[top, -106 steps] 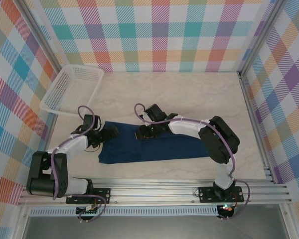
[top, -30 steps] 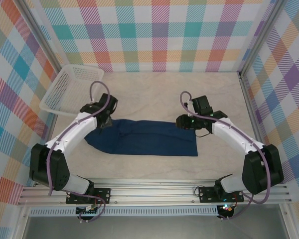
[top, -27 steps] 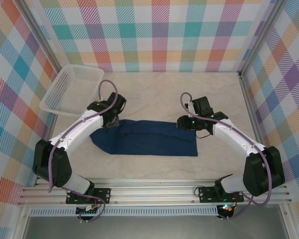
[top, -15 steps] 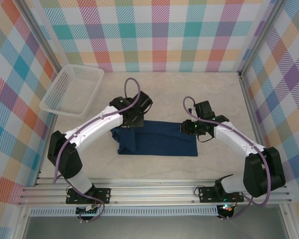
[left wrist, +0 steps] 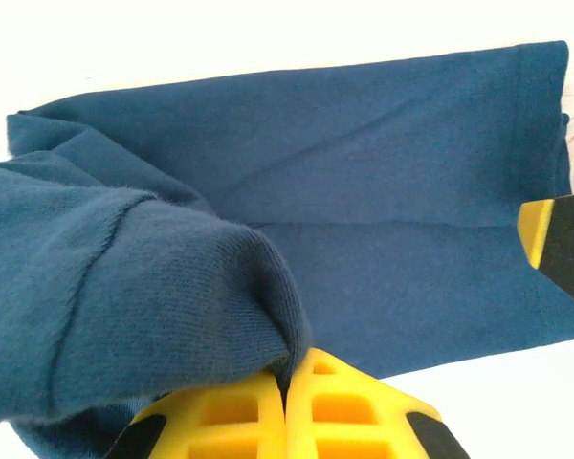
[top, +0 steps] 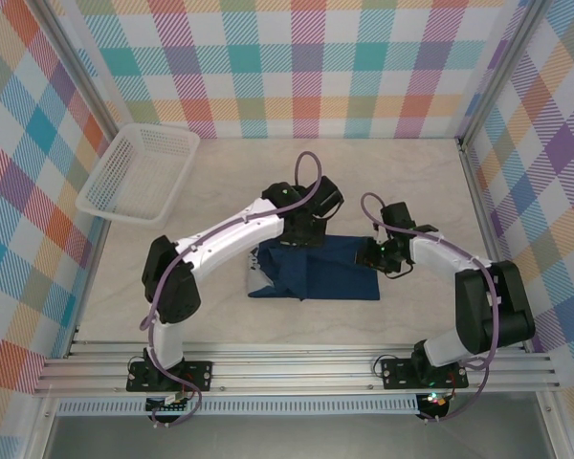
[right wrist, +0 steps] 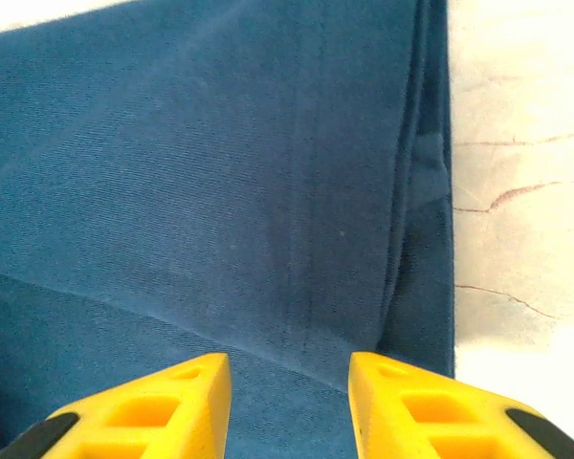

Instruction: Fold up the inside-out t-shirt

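Note:
The inside-out t-shirt (top: 325, 275) lies mid-table as a dark navy band, its left part doubled over to the right. My left gripper (top: 297, 237) hangs over the shirt's back edge. In the left wrist view that gripper (left wrist: 287, 375) is shut on a thick fold of the cloth (left wrist: 153, 287), lifted above the flat layer (left wrist: 383, 191). My right gripper (top: 373, 256) is at the shirt's right end. Its yellow fingers (right wrist: 153, 411) stand open just above the cloth (right wrist: 220, 172), near the right hem, with nothing between them.
A white mesh basket (top: 139, 172) sits at the back left, tilted against the wall. Pale marbled tabletop (top: 383, 182) surrounds the shirt. Checked walls close in the back and both sides. A metal rail (top: 297, 368) runs along the near edge.
My left gripper has carried the shirt's left end to the right over the rest, so the band is now shorter. The right gripper moved from the shirt's middle to the right end.

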`<action>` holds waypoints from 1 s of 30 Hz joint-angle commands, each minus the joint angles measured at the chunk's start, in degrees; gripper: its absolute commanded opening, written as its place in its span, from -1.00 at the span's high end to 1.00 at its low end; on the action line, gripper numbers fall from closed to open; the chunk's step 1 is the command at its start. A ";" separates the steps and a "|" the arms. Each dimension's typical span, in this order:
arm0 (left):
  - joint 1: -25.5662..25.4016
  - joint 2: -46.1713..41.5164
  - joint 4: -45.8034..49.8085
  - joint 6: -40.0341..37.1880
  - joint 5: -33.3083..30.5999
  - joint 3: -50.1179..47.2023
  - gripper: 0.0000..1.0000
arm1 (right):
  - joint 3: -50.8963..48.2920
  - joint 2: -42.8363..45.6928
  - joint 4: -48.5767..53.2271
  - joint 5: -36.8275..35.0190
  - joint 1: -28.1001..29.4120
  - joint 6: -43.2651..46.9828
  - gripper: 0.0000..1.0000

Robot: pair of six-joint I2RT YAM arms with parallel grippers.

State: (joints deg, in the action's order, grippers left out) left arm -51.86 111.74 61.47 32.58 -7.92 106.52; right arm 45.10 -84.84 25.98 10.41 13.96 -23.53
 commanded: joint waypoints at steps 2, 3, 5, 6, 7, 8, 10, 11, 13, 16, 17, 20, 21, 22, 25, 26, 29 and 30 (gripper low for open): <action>-0.44 1.83 -0.66 -0.93 4.29 2.90 1.00 | -0.83 -0.82 -1.69 2.42 -0.78 -1.21 0.25; -0.45 2.13 -1.21 -0.83 5.05 3.02 1.00 | -0.85 -1.17 -1.78 2.50 -0.85 -1.12 0.25; -0.53 2.83 -2.28 -0.58 6.36 3.45 1.00 | -0.96 -1.78 -1.96 2.83 -0.95 -1.08 0.25; -0.53 3.23 -2.47 -0.48 6.73 3.77 1.00 | -1.07 -1.90 -2.06 2.98 -0.95 -1.08 0.25; -0.61 3.75 -2.73 -0.45 7.12 4.11 1.00 | -1.12 -1.99 -2.21 3.24 -0.95 -1.12 0.25; -0.62 4.20 -3.08 -0.35 7.51 4.37 1.00 | -1.11 -1.99 -2.30 3.40 -1.03 -1.12 0.25; -0.62 5.11 -3.61 -0.19 8.65 5.06 1.00 | -1.09 -2.00 -2.34 3.64 -1.04 -1.12 0.25; -0.69 5.60 -3.71 -0.23 9.03 5.60 1.00 | -1.09 -1.97 -2.27 3.64 -1.04 -1.16 0.25; -0.70 6.39 -3.88 -0.10 9.61 6.54 1.00 | -1.13 -2.12 -2.38 3.65 -1.05 -1.16 0.25; -0.88 7.17 -4.55 -0.13 10.03 7.21 1.00 | -1.24 -2.51 -2.36 3.90 -1.06 -1.26 0.26; -0.88 7.74 -4.91 0.00 10.08 7.04 1.00 | -1.13 -2.31 -2.33 4.00 -1.14 -1.33 0.25; -0.88 9.80 -6.91 0.85 12.23 6.65 1.00 | -0.78 -0.16 -1.54 4.19 -1.49 -1.63 0.26; -1.04 10.48 -7.90 1.36 13.08 6.47 1.00 | -0.79 0.74 -1.39 4.70 -1.84 -1.87 0.25; -1.14 11.40 -9.33 1.98 14.25 6.33 1.00 | -0.89 1.82 -1.12 5.39 -2.44 -2.26 0.25; -1.73 14.26 -12.40 3.65 16.88 7.41 0.96 | -1.96 5.41 -0.17 4.96 -4.29 -3.50 0.25; -1.99 15.11 -13.48 4.01 17.55 7.95 0.88 | -2.69 6.87 0.04 4.26 -4.88 -4.08 0.24; -2.79 17.53 -16.89 5.90 19.37 8.85 0.64 | -5.08 11.39 0.61 1.87 -6.66 -5.76 0.23; -2.94 18.23 -18.22 6.47 20.55 9.09 0.60 | -5.78 12.71 0.80 1.15 -6.98 -6.28 0.23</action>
State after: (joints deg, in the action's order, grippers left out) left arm -53.30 128.64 48.45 36.51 8.03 112.84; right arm 41.34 -75.42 24.73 13.32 8.03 -27.31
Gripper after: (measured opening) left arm 0.194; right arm 0.384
